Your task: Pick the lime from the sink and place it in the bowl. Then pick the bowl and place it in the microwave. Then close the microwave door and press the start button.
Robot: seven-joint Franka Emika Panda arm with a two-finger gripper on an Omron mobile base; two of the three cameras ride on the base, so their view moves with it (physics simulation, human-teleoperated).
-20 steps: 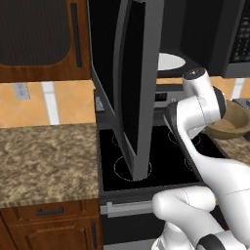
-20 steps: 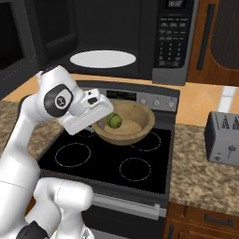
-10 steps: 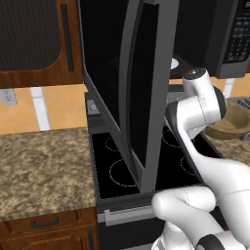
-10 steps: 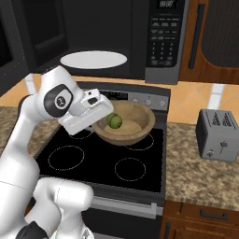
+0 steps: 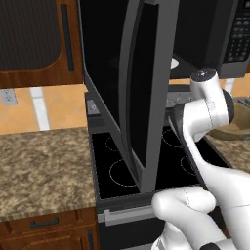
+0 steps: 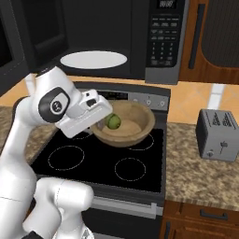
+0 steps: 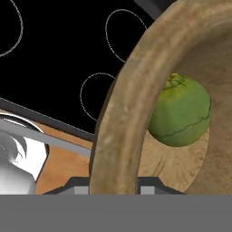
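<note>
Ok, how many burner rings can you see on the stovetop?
4 in the right base view: front-left, front-right, and two rear ones partly hidden, one behind the gripper, one under the bowl holding the lime.

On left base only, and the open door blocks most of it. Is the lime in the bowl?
Observer: Yes. In the right base view the lime lies inside the bowl, on the side nearest the arm.
Operator: Gripper got the bowl?
Observer: The hand view shows the gripper shut on the bowl's rim, with a finger on each side of the wall.
Operator: Bowl in the microwave yet?
Observer: No. It is over the stove, below and in front of the white turntable plate in the microwave.
</note>
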